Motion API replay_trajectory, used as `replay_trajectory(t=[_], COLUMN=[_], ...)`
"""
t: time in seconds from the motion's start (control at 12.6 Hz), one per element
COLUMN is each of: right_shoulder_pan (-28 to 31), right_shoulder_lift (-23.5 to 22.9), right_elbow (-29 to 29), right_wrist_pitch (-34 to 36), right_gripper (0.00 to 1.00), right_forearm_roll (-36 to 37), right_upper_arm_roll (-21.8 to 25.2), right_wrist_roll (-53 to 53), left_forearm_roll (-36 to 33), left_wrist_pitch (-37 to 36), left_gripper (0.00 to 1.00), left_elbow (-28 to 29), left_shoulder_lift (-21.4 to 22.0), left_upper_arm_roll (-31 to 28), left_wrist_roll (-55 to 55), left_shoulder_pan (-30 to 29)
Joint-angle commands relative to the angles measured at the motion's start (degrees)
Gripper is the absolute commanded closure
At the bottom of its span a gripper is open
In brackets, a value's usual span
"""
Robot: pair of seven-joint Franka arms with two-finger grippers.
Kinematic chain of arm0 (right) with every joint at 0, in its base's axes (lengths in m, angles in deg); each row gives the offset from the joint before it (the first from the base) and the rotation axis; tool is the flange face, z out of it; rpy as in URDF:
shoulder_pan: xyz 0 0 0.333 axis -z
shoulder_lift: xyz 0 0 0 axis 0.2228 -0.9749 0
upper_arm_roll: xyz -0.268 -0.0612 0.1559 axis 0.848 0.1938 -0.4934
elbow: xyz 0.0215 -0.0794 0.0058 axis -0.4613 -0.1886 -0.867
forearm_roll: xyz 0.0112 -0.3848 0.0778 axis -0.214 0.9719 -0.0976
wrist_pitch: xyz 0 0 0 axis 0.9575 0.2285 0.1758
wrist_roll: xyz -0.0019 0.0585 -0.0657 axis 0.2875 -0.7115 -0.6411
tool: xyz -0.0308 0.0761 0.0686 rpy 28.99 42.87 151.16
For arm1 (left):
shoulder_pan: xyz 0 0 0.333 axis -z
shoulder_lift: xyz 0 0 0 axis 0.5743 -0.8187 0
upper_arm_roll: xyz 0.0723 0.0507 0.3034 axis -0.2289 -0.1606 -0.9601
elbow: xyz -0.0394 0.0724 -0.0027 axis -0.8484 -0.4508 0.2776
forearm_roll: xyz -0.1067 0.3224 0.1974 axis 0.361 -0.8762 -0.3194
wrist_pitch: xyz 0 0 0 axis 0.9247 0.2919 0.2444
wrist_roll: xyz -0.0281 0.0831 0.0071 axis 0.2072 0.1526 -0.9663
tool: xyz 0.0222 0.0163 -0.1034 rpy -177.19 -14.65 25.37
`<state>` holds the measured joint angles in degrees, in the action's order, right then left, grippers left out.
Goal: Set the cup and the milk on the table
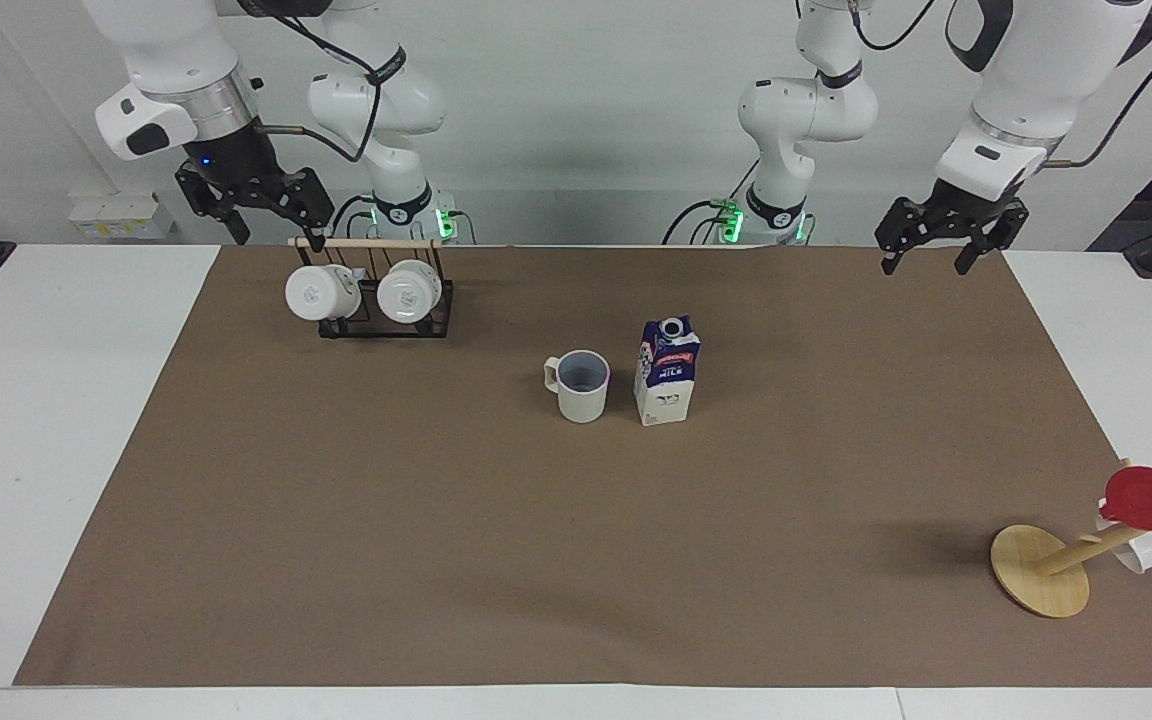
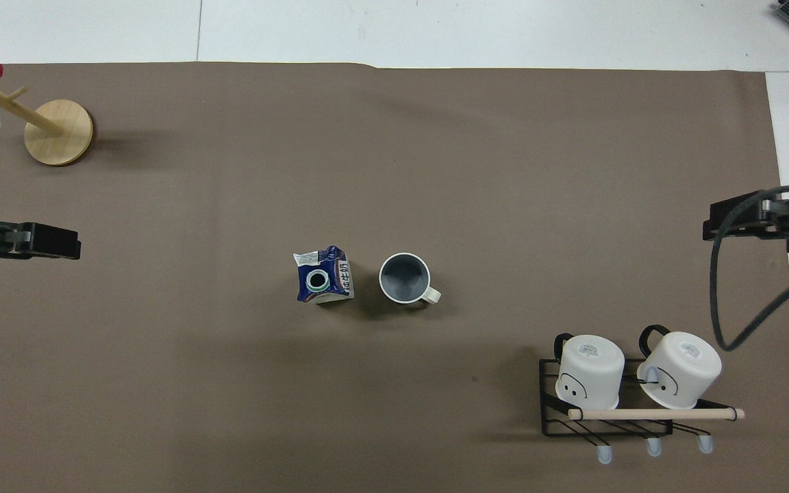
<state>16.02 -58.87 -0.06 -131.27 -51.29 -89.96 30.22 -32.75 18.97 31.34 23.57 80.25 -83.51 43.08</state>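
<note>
The cream-white cup (image 1: pixel 581 387) stands upright on the brown paper sheet of the table (image 1: pixel 436 560), its handle toward the right arm's end. The milk carton (image 1: pixel 667 372) stands upright right beside it, toward the left arm's end, with a small gap between them. Both also show in the overhead view, the cup (image 2: pixel 405 277) and the milk (image 2: pixel 324 275). My left gripper (image 1: pixel 926 262) is open and empty, raised over the sheet's edge at the left arm's end. My right gripper (image 1: pixel 276 235) is open and empty, raised over the mug rack's end and waiting.
A black wire rack (image 1: pixel 383 320) with two glossy white mugs stands near the robots toward the right arm's end. A wooden mug tree (image 1: pixel 1041 572) carrying a red cup (image 1: pixel 1151 498) stands far from the robots at the left arm's end.
</note>
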Motion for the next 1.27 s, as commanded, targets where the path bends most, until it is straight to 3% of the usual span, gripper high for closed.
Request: replay_trajectory(t=[0.0, 0.4, 0.95, 1.19], right_shoulder_pan=[1.0, 1.0, 1.0, 1.0], right_shoulder_lift=[0.5, 0.5, 0.5, 0.5], right_elbow=[-0.5, -0.5, -0.5, -0.5], right_wrist_pitch=[-0.6, -0.6, -0.6, -0.6], right_gripper=[0.00, 0.00, 0.00, 0.00], right_forearm_roll=[-1.1, -1.1, -1.1, -1.1], right_upper_arm_roll=[-0.3, -0.3, -0.3, -0.3], right_wrist_roll=[1.5, 1.5, 1.5, 1.5], left_forearm_roll=[1.1, 2.3, 3.2, 3.2], left_wrist_pitch=[-1.8, -2.4, -3.4, -4.0], left_gripper=[0.00, 0.00, 0.00, 0.00], left_elbow=[-1.9, -2.0, -2.6, -3.3], left_shoulder_lift=[-0.8, -0.8, -1.4, -1.4], left_upper_arm_roll=[0.7, 1.0, 7.6, 7.7], left_wrist_roll=[1.2, 2.6, 4.5, 4.5], left_shoulder_pan=[-1.3, -2.3, -9.8, -9.2])
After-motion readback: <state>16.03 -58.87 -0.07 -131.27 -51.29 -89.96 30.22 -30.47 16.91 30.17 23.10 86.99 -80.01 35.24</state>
